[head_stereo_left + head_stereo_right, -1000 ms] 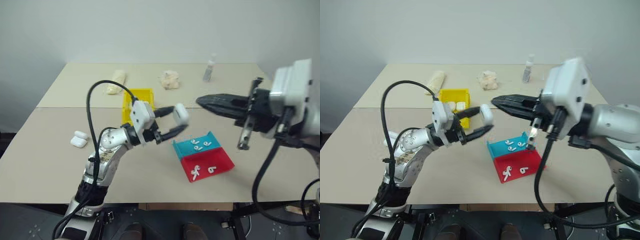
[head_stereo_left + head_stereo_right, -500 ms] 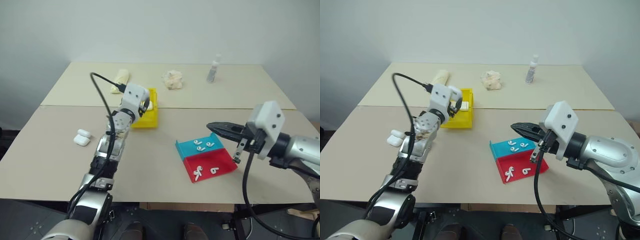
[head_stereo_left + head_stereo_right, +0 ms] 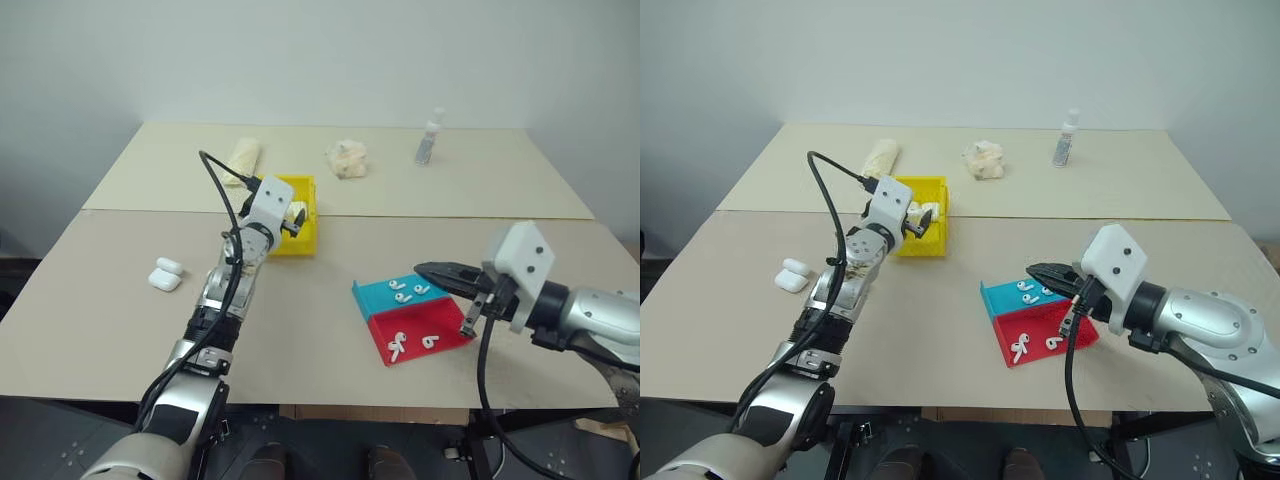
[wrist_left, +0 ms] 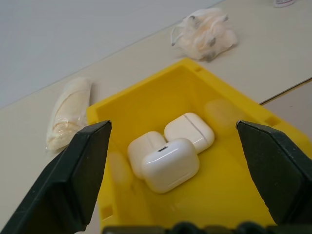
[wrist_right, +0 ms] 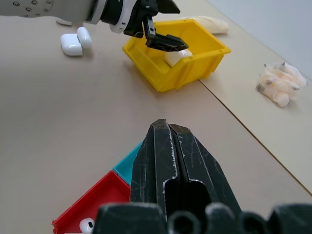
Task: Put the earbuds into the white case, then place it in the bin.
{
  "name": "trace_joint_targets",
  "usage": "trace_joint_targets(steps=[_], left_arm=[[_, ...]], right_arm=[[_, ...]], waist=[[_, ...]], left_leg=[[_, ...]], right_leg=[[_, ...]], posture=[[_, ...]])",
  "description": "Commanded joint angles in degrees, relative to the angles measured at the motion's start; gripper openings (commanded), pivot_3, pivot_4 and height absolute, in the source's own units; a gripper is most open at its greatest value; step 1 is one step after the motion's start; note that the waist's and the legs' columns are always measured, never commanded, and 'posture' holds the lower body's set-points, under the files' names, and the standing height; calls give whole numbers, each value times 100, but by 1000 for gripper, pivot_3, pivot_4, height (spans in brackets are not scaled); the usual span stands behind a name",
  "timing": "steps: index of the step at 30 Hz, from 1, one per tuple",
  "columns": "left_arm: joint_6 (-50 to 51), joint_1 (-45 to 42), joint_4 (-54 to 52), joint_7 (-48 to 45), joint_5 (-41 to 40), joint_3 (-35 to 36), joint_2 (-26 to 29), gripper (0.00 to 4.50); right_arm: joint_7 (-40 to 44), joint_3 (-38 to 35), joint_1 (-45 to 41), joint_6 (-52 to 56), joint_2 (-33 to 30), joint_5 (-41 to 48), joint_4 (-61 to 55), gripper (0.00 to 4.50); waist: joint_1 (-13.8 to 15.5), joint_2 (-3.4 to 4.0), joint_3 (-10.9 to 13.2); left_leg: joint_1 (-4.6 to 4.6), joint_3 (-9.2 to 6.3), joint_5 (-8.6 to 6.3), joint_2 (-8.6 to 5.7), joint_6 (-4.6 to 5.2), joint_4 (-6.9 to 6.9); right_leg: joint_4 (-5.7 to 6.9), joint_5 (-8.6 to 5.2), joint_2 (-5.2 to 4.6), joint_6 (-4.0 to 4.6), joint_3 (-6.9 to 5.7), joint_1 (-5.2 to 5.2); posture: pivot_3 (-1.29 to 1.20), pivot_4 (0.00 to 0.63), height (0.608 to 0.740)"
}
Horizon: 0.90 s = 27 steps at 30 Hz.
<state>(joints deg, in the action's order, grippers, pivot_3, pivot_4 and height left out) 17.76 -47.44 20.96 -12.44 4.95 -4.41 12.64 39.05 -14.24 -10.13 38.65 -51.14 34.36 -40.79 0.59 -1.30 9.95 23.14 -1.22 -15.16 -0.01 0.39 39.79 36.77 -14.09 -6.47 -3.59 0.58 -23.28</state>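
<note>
Table: a beige table [image 3: 300, 330] is standing before a pale wall, with a seam running across its top.
Head views, left gripper: the left gripper [image 3: 918, 222] is hanging over the bin [image 3: 932, 242], its two black fingers standing wide apart with nothing between them.
Head views, right gripper: the right gripper [image 3: 432, 272] is pointing level above the blue tray [image 3: 385, 297], its jaws pressed together and holding nothing.
Head views, earbuds: the earbuds [image 3: 403, 293] are lying loose in the blue tray and in the red tray [image 3: 452, 331], just under the closed jaws.
Head views, spare cases: two white cases [image 3: 164, 274] are lying well apart from both grippers.
Left wrist view: three cases are lying in the yellow bin, and the white case [image 4: 170, 165] is sitting nearest, between the two open fingers [image 4: 68, 181] but below them, not touched.
Left wrist view, beyond the bin: a pale wrapped roll [image 4: 67, 112] and a crumpled bag [image 4: 204, 34] are lying past the fingertips.
Right wrist view: the closed fingers [image 5: 175, 165] are pressed together; the bin is far ahead of them, with the left gripper's open fingers over it.
</note>
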Motion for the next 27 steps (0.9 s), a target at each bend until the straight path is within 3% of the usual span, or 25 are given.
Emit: trace_joint_targets(steps=[1,6,11,16,27], left_arm=[[-232,345,-1104,-1280,-927,220,243,4449],[-335,1618,-2718,-4052,-2396,584,1828,4449],[-200,2364,-3040,-5451,-3335,1083,2966,4449],[-243,2795,-3067,-5860,-3496,1397,3502,4449],[-78,3093,-3345,-5904,-3661,1609,3739,4449]], right_arm=[[304,-381,218,-278,-250,-115,-135,0],[2029,-1591,1175,-827,-1003,-217,245,0],[3117,-2229,1688,-1429,-1332,-398,777,0],[3590,-2505,1867,-1717,-1444,-627,1219,0],[3809,-2587,1877,-1862,-1442,-835,1448,0]], waist=[[-12,0,0],[-124,6,-3],[-107,7,-2],[-85,7,-3],[-77,7,-3]], left_leg=[[1,-1,0,0,0,-1],[-16,-1,-1,13,2,-13],[-44,2,-3,17,5,-8],[-106,17,-17,21,25,-14],[-98,-2,-23,24,34,-14]], right_leg=[[-1,0,0,0,0,-1],[2,-1,7,3,12,2],[-14,-4,8,6,15,24],[-52,-7,7,5,4,103],[-54,-6,8,3,6,94]], posture=[[0,150,740],[0,150,740],[0,150,740],[0,150,740],[0,150,740]])
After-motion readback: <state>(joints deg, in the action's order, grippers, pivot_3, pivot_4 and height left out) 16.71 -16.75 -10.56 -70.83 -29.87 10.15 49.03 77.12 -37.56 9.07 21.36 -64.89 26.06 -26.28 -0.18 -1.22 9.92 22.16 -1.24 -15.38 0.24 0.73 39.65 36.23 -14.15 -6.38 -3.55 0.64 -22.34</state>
